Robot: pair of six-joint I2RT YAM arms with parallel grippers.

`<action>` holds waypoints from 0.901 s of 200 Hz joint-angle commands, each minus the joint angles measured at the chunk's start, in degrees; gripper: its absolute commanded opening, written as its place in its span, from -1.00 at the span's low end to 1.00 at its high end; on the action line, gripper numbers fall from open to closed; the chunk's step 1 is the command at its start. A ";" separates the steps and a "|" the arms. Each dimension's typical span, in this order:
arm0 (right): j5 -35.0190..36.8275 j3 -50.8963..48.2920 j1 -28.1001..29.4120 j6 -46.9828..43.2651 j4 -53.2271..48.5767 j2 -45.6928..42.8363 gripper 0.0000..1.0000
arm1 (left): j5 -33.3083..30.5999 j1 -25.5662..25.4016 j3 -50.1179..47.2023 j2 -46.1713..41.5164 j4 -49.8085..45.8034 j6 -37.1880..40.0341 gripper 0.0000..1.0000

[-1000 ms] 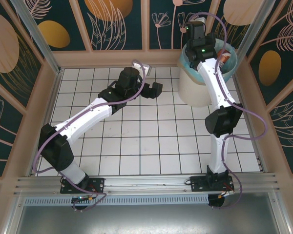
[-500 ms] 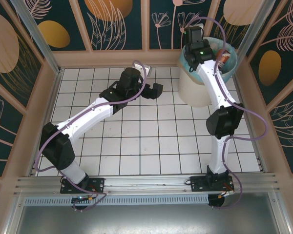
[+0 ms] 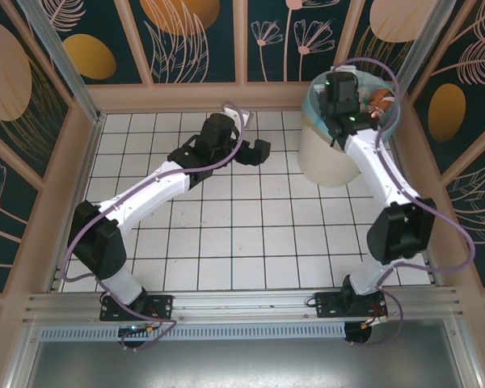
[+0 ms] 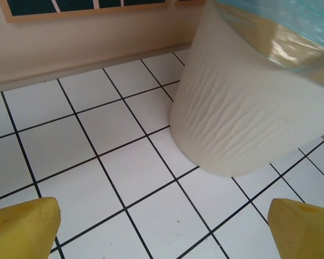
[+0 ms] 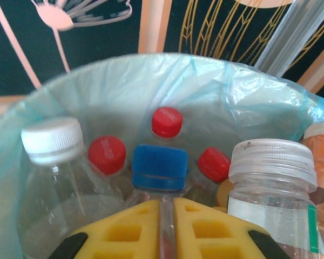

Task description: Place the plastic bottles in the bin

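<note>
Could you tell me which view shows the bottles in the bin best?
Right wrist: it looks in at the plastic bottles, red, blue and white caps clear against the bin liner. Top external catches a few past the right arm; left wrist shows the bin's outer wall.

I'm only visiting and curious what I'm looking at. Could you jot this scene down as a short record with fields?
Bin: round cream-white bucket lined with a light blue plastic bag, at the far right of the white tiled table
In the bin: clear plastic bottles with red, blue and white caps
Left fingers: yellow, wide open, empty, above the tiles beside the bucket
Right fingers: yellow, slightly open, just above the bottles inside the bucket
</note>
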 commanded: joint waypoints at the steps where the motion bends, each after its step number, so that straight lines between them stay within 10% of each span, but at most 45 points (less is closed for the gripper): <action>1: -8.52 -3.99 -3.75 6.37 3.19 -2.55 -0.66 | 1.36 0.24 -0.41 0.56 1.44 -1.15 0.96; 107: -21.07 -11.87 -9.84 14.99 7.51 -4.21 -0.65 | 0.41 0.20 -0.27 -0.82 1.35 -1.49 0.96; 180: -18.95 -0.83 -2.76 9.57 4.26 -9.29 -0.33 | -3.39 0.51 0.82 -3.35 -0.08 -0.64 0.95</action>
